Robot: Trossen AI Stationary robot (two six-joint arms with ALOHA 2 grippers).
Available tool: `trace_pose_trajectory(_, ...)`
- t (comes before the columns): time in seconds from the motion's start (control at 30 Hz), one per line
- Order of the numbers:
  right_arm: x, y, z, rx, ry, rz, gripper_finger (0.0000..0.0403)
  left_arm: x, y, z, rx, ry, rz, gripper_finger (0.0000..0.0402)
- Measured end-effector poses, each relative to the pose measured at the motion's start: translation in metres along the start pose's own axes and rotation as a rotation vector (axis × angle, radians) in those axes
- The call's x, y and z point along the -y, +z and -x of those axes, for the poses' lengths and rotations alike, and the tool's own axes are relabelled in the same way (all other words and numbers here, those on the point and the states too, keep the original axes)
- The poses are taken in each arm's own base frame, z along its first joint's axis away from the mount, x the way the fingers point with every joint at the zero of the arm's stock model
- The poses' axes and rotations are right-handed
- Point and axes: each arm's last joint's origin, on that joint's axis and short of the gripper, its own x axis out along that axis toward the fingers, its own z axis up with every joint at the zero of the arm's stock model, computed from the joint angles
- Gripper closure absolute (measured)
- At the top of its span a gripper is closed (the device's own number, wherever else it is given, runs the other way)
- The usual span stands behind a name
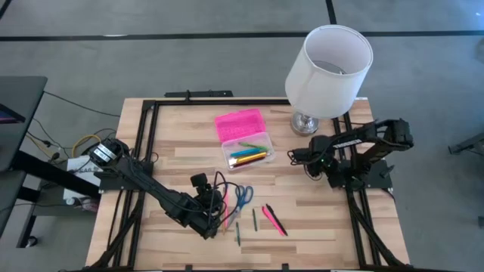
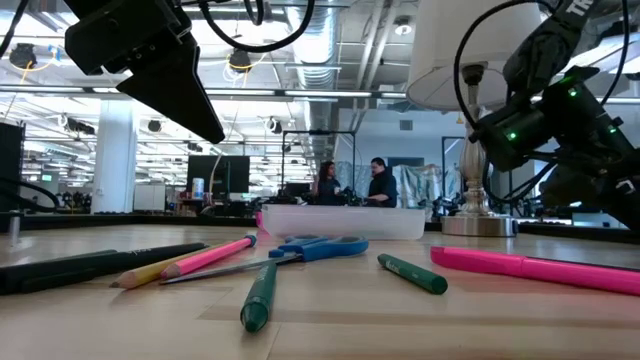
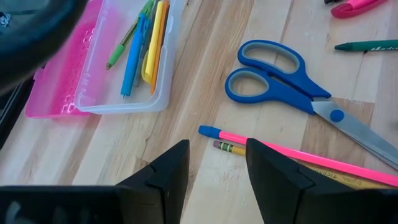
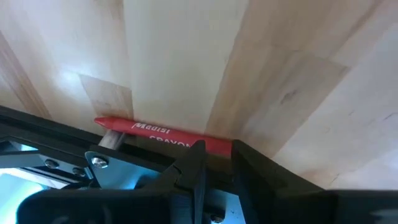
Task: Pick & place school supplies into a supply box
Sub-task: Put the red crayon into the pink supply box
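Across the pale wooden desk (image 1: pixel 174 136), the largest item is a white drum lampshade on a metal base (image 1: pixel 330 69), standing at the far right corner. Near the desk's middle lies the small clear plastic supply box (image 1: pixel 248 151) with its bright pink textured lid (image 1: pixel 240 122) folded open on the far side; yellow, blue and green pens (image 3: pixel 143 46) rest inside it. Nearer the front edge, loose on the wood, lie blue-handled scissors (image 3: pixel 283 81), a pink pencil (image 3: pixel 292 155) touching a yellow pencil (image 3: pixel 231 148), a green marker (image 2: pixel 412 273) and a pink highlighter (image 2: pixel 540 268). The left gripper (image 3: pixel 217 168) hovers over the pencil ends, its fingers spread with nothing between them. The right gripper (image 4: pixel 216 158) sits low near the lamp base, well apart from the box, its fingers part open just above a red crayon (image 4: pixel 158 134) on the wood.
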Motion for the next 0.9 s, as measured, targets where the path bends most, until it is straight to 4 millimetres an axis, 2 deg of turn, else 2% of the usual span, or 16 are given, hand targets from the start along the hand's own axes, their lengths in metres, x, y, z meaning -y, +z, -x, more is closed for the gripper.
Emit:
trace_pose_trajectory(0.3,0.008,-0.001,-0.004,0.045,-0.002,0.008,0.0333,0.001,-0.001,0.001,0.002,-0.003,0.014,0.0248)
trace_pose_trajectory(0.67,0.005,0.001,-0.008,0.054,-0.021,0.05,0.0333,0.0,0.0,0.0,0.0,0.0,0.004,0.0248)
trace_pose_trajectory(0.9,0.002,0.01,0.003,0.059,-0.082,0.093,0.0333,-0.001,0.0,-0.001,-0.001,0.002,-0.017,0.0248)
